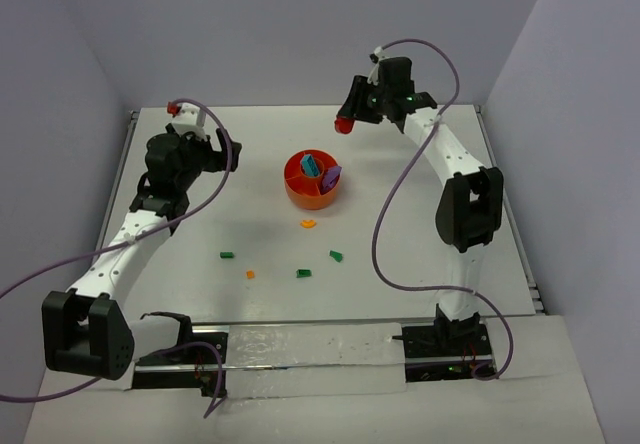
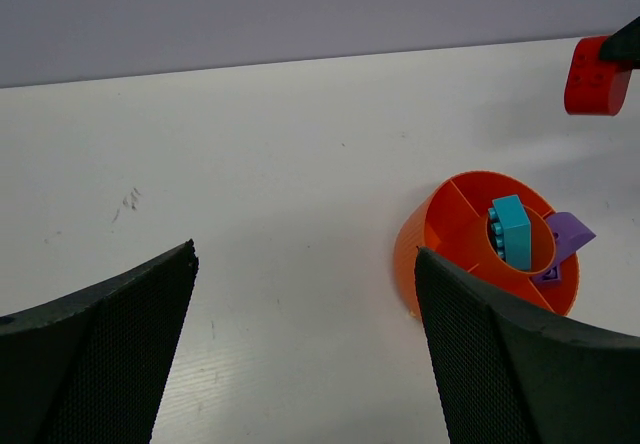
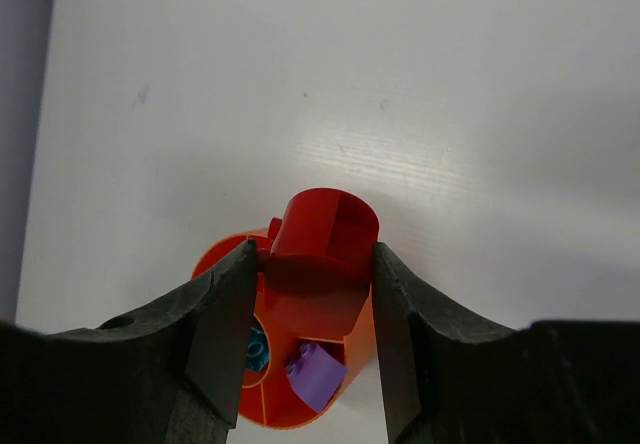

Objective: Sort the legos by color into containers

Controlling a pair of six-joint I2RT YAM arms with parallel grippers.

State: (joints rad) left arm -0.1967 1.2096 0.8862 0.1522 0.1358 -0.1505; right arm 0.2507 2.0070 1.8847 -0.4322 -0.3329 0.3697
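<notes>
The orange bowl [image 1: 300, 199] sits mid-table with a teal block [image 1: 312, 163] in its hub and a purple block [image 1: 331, 175] in a wedge. The right gripper [image 3: 315, 284] has its jaws clamped on a red round piece [image 3: 325, 229], raised just beyond the bowl. Three green bricks [image 1: 336, 256] and two orange bricks [image 1: 308, 224] lie unsorted on the table [image 1: 260, 134], so most of the sorting seems left. The left gripper [image 2: 305, 254] has its jaws wide apart and empty.

No readable text, labels or numbers anywhere (bricks, bowl, arms alike), no brand marks

Bright, even light with soft shadows; a glare patch on the table [image 3: 350, 159].
</notes>
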